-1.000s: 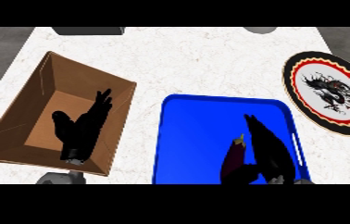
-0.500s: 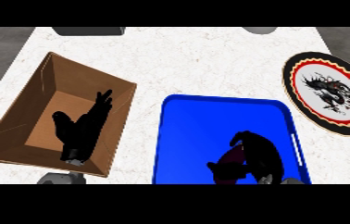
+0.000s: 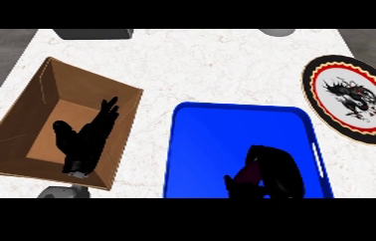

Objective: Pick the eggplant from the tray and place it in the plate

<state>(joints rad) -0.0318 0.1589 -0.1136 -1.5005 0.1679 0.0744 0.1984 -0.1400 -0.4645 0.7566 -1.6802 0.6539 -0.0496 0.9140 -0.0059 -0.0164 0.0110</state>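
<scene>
Purple eggplant sits low in blue tray, right robot hand curled round it; plate lies up-right on worktop. Left robot hand open, resting.

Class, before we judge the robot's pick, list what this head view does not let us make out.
- Eggplant: only a purple sliver shows; the right hand curled over it hides the rest.
- Blue tray: its near edge is cut off at the bottom of the view.
- Plate: its right side runs past the view's edge.
- Left hand: covers part of the brown box floor.
</scene>
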